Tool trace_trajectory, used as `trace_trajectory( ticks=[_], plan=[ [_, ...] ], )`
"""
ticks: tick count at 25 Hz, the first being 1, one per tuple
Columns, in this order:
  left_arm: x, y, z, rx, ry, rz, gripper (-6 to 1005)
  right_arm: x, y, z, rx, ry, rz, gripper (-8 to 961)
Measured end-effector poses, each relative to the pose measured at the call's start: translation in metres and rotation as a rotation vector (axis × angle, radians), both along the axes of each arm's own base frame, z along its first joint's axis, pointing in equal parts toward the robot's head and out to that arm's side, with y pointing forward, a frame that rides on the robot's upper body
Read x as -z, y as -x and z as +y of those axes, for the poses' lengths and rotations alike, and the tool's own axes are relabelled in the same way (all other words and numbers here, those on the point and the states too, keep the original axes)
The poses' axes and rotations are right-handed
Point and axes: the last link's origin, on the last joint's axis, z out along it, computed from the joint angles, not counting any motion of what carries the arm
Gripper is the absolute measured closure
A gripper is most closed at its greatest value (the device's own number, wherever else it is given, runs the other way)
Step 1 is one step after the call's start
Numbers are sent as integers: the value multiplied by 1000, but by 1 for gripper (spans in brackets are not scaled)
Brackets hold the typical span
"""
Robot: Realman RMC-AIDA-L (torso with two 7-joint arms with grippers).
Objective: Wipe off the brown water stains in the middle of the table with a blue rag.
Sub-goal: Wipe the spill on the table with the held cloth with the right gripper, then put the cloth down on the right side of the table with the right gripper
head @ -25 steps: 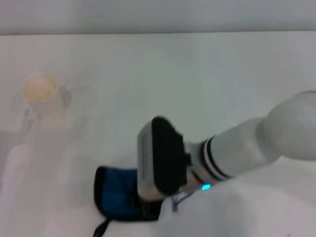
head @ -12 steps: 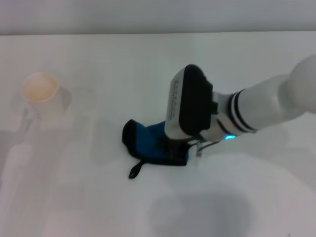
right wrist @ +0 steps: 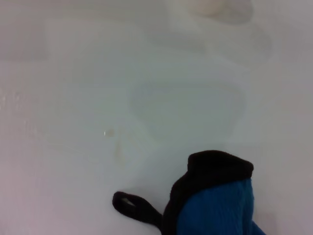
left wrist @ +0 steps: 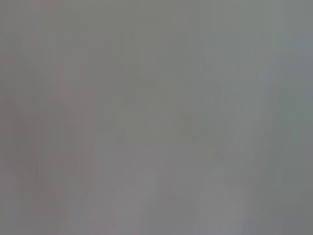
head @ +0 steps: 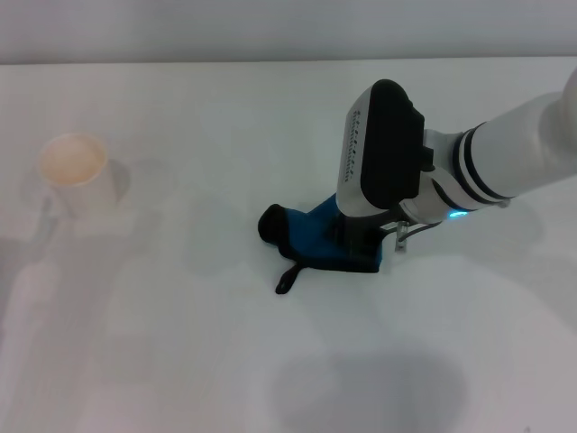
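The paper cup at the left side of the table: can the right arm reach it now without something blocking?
Probably yes. The paper cup stands alone, and only bare table lies between it and the right gripper. But that gripper is down on the blue rag, so it is occupied.

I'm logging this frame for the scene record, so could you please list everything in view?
blue rag: one, blue with black edging and a black loop, mid-table, under the right gripper.
brown water stains: faint tan marks beside the rag, seen only in the right wrist view.
paper cup: one, white with beige inside, far left, upright.
table: one, white.
right gripper: one, black and white, down on the rag.
left gripper: not in view.
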Motion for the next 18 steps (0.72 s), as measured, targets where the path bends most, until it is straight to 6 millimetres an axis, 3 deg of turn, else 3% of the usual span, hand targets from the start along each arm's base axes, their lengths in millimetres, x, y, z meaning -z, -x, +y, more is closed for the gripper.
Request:
trace_trajectory(
  ticks=[18],
  plan=[
    [-2,0,1,5,-5,7,106,-39,-21,7,89,6,-139,892]
  ],
)
